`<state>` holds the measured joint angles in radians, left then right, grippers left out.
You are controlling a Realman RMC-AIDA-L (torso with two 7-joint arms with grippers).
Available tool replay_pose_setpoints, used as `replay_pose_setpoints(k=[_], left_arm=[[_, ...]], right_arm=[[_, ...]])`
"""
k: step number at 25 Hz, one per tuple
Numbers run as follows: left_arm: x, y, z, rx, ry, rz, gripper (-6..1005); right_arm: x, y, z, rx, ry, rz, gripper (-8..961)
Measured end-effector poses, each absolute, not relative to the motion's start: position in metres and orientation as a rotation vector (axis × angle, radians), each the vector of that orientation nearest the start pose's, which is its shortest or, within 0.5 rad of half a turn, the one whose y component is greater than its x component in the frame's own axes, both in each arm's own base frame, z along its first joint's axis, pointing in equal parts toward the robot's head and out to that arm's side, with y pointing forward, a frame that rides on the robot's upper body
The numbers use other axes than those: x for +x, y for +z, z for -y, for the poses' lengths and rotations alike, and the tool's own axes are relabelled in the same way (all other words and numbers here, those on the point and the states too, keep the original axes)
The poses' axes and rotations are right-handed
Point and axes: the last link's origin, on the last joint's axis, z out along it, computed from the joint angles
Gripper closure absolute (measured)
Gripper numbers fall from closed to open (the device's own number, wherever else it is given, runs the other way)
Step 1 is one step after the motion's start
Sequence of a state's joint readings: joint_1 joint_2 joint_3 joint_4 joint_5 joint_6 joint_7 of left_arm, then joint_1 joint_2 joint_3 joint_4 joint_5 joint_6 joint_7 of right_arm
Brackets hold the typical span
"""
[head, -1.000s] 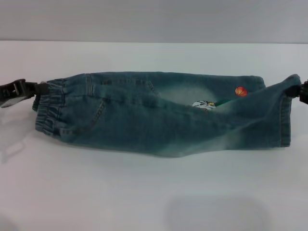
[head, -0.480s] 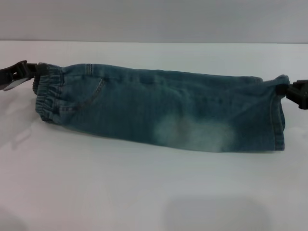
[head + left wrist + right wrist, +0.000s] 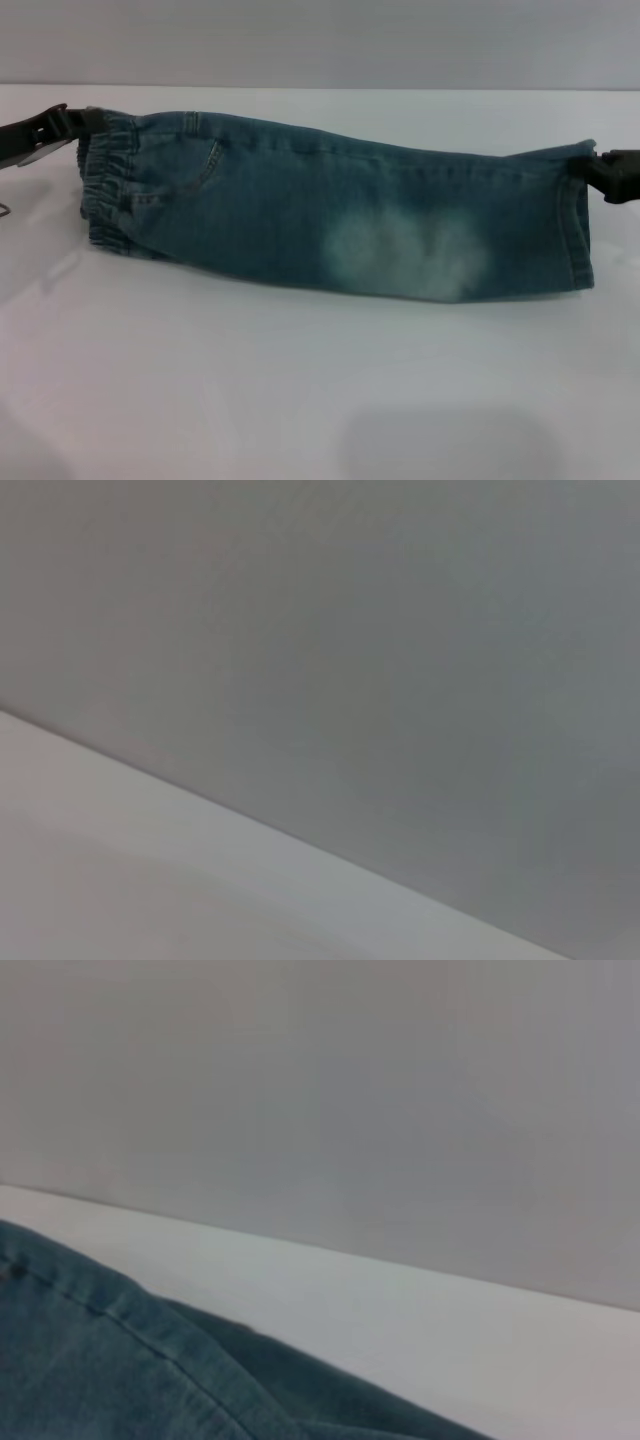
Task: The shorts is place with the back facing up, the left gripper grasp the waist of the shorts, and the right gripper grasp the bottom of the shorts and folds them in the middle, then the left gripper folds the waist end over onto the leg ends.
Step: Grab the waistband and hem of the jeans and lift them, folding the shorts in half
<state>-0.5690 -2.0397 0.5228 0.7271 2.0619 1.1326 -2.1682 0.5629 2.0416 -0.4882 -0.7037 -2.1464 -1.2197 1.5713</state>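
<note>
While the faded denim shorts are stretched lengthwise, folded, over the white table, the puckered waist is pinched by the left gripper, the stitched hem by the right gripper.

white table, plain grey wall behind it, folded denim shorts lying lengthwise across it, waist end left, hem end right

White table, grey wall
</note>
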Motion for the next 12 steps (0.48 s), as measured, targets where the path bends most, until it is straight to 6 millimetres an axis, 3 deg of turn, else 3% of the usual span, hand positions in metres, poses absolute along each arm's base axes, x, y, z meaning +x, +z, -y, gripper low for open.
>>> replay_pose_setpoints(k=[12], left_arm=[[-0.303, 0.065, -0.403, -1.877, -0.781, 1.473, 954]], right_arm=[[0.306, 0.045, -0.392, -2.239, 0.461, -0.892, 886]])
